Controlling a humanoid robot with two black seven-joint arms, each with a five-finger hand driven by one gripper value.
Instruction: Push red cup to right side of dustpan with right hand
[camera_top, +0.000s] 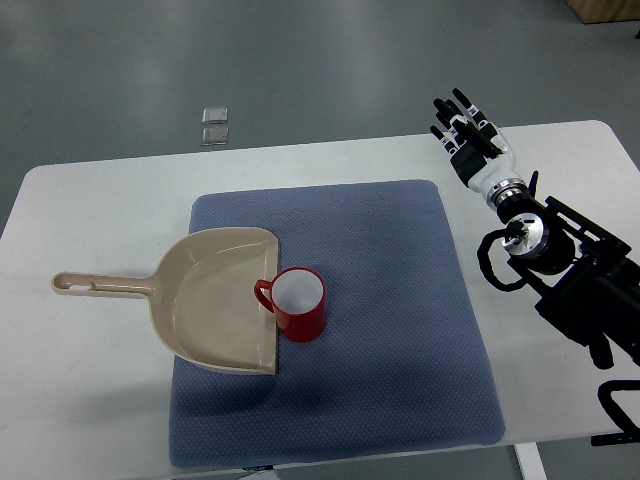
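White table (90, 210), blue mat (400, 300), grey floor (300, 60)

White table (100, 200), blue mat (400, 330) on it

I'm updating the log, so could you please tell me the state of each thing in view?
red cup: upright, empty, touching the dustpan's open edge
dustpan: flat on the mat, empty
blue mat: spread flat on the table
right hand: open, holding nothing, away from the cup
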